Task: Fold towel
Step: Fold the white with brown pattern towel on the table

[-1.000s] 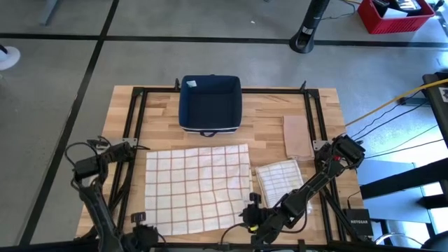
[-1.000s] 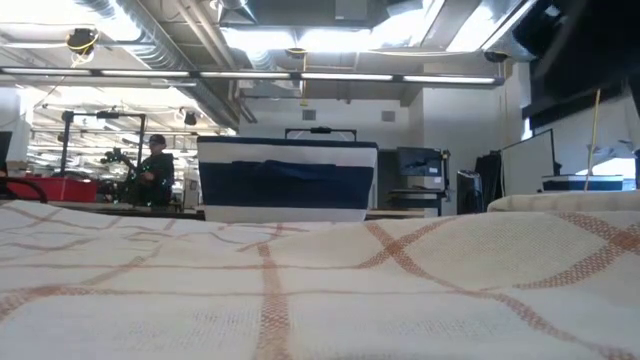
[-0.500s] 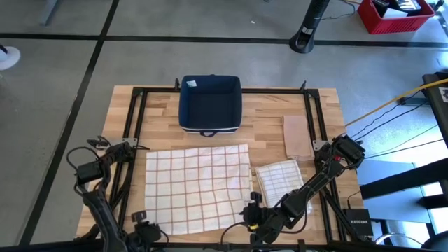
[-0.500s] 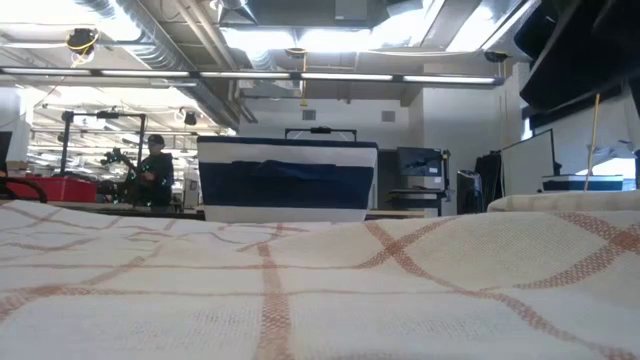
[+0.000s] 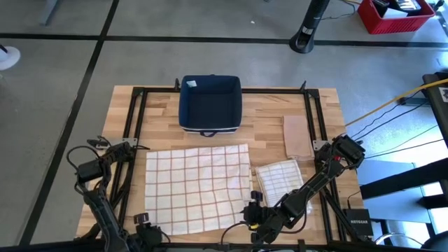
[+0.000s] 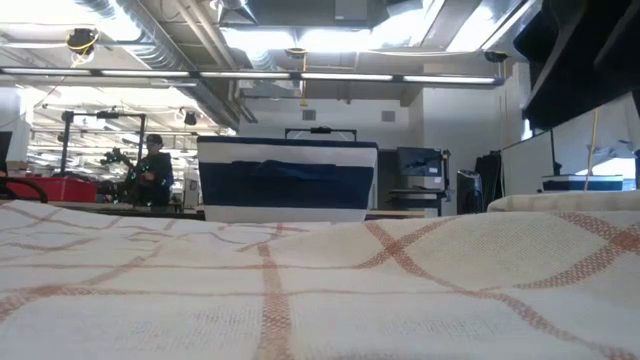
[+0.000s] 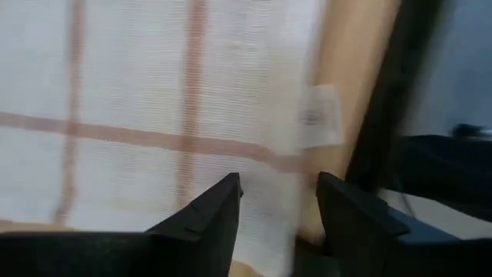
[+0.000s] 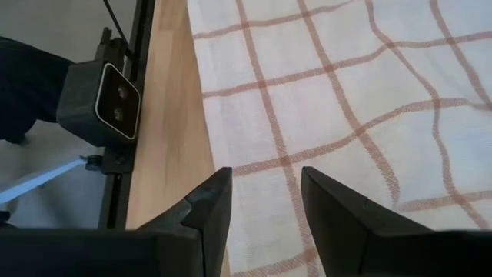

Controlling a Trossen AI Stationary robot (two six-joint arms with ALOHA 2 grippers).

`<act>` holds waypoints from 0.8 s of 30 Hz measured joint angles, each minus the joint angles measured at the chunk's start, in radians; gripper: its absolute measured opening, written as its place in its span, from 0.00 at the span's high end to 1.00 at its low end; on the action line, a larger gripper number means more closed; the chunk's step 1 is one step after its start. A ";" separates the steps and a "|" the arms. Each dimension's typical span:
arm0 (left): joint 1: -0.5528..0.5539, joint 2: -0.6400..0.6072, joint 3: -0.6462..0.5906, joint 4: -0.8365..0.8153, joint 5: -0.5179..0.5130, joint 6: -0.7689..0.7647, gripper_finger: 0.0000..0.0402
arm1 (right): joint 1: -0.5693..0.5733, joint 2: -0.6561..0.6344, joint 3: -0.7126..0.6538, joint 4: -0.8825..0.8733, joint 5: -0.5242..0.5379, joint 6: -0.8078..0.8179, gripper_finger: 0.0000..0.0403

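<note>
The towel (image 5: 198,187), white with a thin red grid, lies spread flat on the wooden table (image 5: 269,112). My left gripper (image 5: 147,229) stands over its near left corner. In the left wrist view my left gripper (image 7: 278,201) is open, with the towel's edge and its small white label (image 7: 317,115) ahead of the fingers. My right gripper (image 5: 250,210) is at the towel's near right corner. In the right wrist view my right gripper (image 8: 265,192) is open above the towel (image 8: 330,100) beside its edge.
A folded checked towel (image 5: 278,178) lies just right of the spread one. A dark blue bin (image 5: 210,103) stands at the far middle, and a brown folded piece (image 5: 297,136) at the right. A small camera block (image 8: 108,104) sits at the table's near edge. A black frame (image 5: 134,119) rims the table.
</note>
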 joint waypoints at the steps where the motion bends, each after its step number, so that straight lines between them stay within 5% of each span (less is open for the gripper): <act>1: 0.002 0.005 -0.002 -0.013 0.001 -0.001 0.60 | 0.000 0.000 0.000 0.000 0.000 -0.001 0.61; 8: 0.024 0.015 -0.003 -0.059 0.002 -0.030 0.68 | 0.000 0.000 0.000 -0.009 -0.033 -0.026 0.61; 16: 0.020 0.018 -0.004 -0.062 -0.044 -0.061 0.95 | 0.040 -0.012 0.000 -0.018 -0.190 0.056 0.61; 20: 0.008 0.020 -0.005 -0.055 -0.082 -0.083 0.98 | 0.085 0.014 0.000 -0.033 -0.176 0.002 0.61; 24: -0.001 0.020 -0.005 -0.050 -0.095 -0.109 0.95 | 0.127 0.046 0.000 -0.071 -0.052 -0.143 0.61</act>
